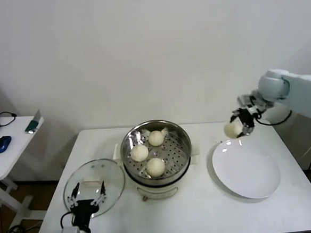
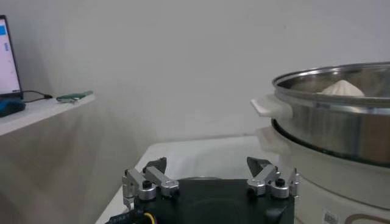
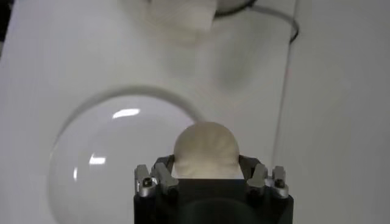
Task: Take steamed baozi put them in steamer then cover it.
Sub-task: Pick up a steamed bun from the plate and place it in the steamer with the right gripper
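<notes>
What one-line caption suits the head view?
Right gripper lifts the last baozi above the plate; three sit in the steamer.

We note the steamer [image 2: 341,122] cut off by the left wrist view's edge, one baozi [image 2: 341,89] showing only its top above the rim, and the plate [image 3: 109,170] cut off in the right wrist view.

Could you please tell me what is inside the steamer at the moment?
Three baozi sit on the perforated tray inside the steamer, which is uncovered. Whatever lies beneath that tray cannot be seen. The right hand holds a fourth bun above the plate.
</notes>
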